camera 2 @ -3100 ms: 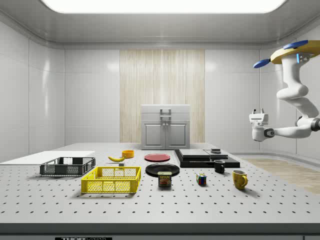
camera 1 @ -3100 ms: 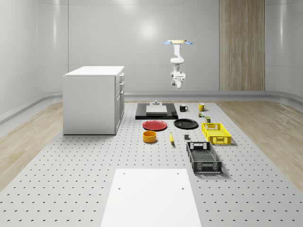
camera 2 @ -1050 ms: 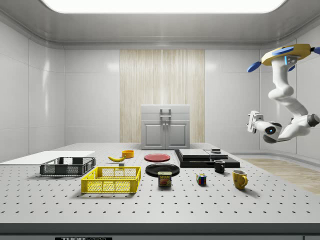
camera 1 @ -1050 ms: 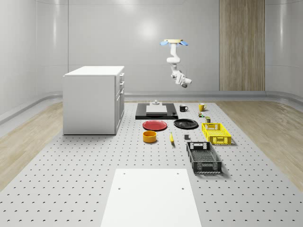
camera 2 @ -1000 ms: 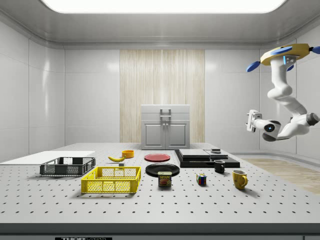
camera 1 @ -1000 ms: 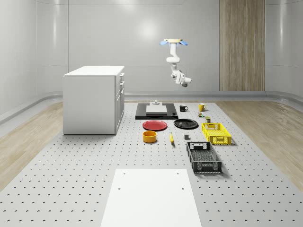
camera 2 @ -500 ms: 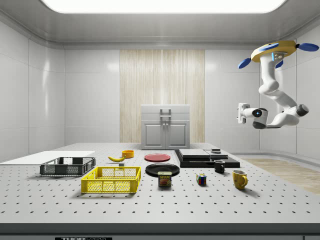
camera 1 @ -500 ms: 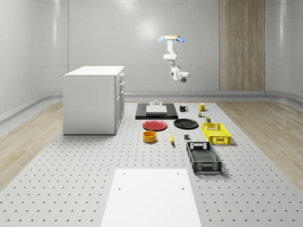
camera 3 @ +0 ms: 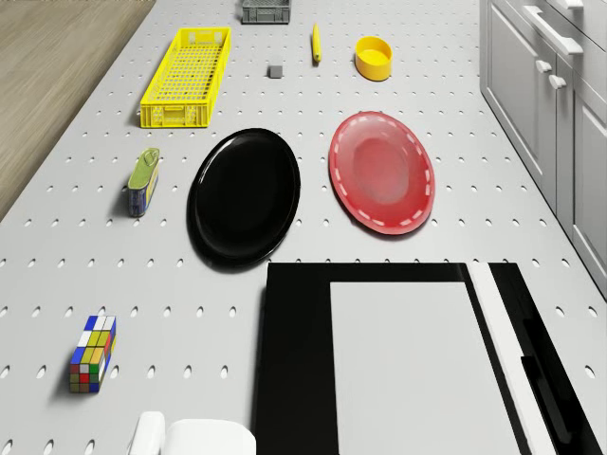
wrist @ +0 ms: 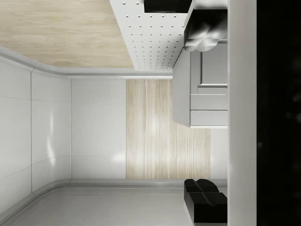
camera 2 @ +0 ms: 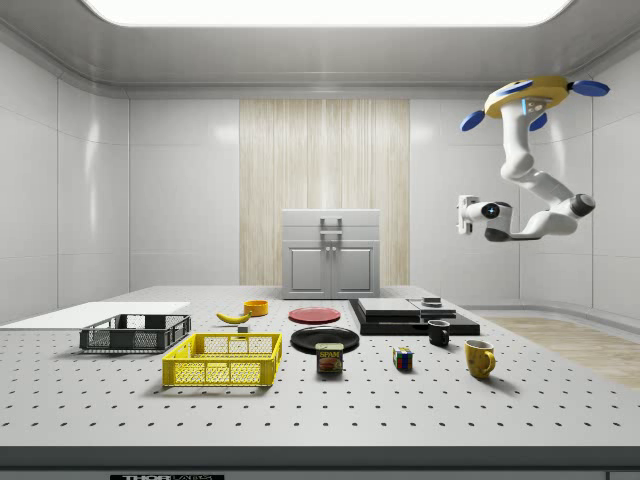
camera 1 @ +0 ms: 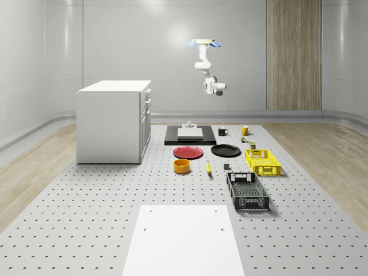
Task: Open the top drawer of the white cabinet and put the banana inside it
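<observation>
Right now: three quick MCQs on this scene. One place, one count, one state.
1. The banana lies:
A. beside the orange bowl
B. inside the yellow crate
C. on the red plate

2. Mugs on the table:
A. one
B. two
C. four

3. The white cabinet has its top drawer:
A. pulled out
B. removed
C. closed

Key: 1 A, banana sits on the table next to the bowl. 2 B, a black mug and a yellow mug. 3 C, drawer fronts sit flush.
</observation>
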